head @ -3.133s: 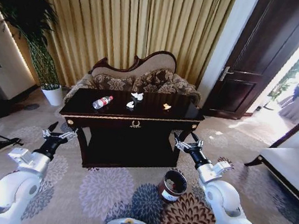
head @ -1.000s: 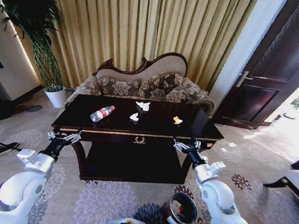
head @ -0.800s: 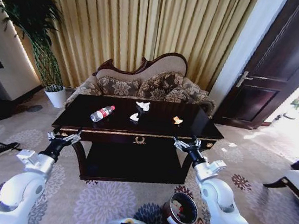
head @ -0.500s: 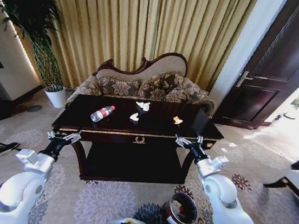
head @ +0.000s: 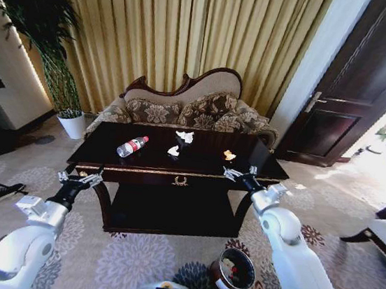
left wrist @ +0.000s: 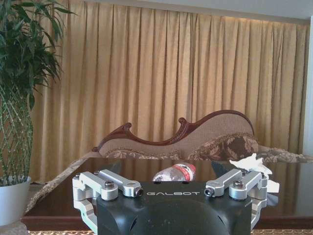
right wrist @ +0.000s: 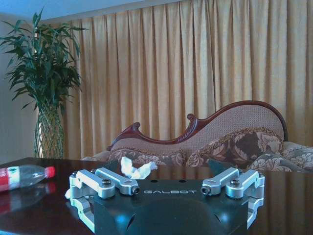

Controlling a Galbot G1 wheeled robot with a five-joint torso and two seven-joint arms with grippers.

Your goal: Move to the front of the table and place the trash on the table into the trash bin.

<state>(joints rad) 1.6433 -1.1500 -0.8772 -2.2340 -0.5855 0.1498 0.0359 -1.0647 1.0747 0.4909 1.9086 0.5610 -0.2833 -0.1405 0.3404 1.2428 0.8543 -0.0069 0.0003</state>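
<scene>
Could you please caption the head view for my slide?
Right gripper open over the table's front edge; trash bin below.

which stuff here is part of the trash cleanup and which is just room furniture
Part of the job:
- table
- bottle
- paper wads
- wrapper scrap
- trash bin
- right gripper, open, at the table's front edge
- left gripper, open, off the table's left corner

Just lying about:
- sofa
- potted plant
- curtains
- door

You see the right gripper (head: 237, 172) spread open over the surface's (head: 198, 161) near right edge; bottle (head: 131, 146) and paper wads (head: 184, 137) lie farther left, trash bin (head: 232, 271) on the carpet.
</scene>
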